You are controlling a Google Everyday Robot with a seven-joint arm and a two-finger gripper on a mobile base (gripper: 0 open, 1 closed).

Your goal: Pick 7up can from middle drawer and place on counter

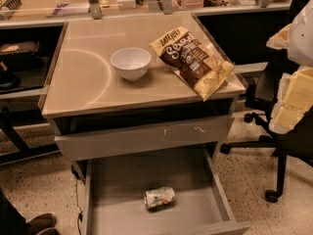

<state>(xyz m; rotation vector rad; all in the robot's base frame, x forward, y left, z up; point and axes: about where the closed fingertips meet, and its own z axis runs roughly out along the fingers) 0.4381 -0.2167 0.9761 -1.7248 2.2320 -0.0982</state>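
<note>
The 7up can (159,198), silvery-white with green markings and dented, lies on its side on the flat bottom of the middle drawer (127,180), which is pulled out wide below the counter (83,82). The can is near the drawer's front, about midway across. My gripper (293,102) shows as white and cream parts at the right edge of the view, level with the counter and well to the right of it, far above the can. It holds nothing that I can see.
A white bowl (130,62) and a brown-and-yellow chip bag (193,60) lie on the counter. A grey drawer front with white scratches (146,136) juts out above the open drawer. A black office chair (274,146) stands at the right. A shoe (39,224) is at the bottom left.
</note>
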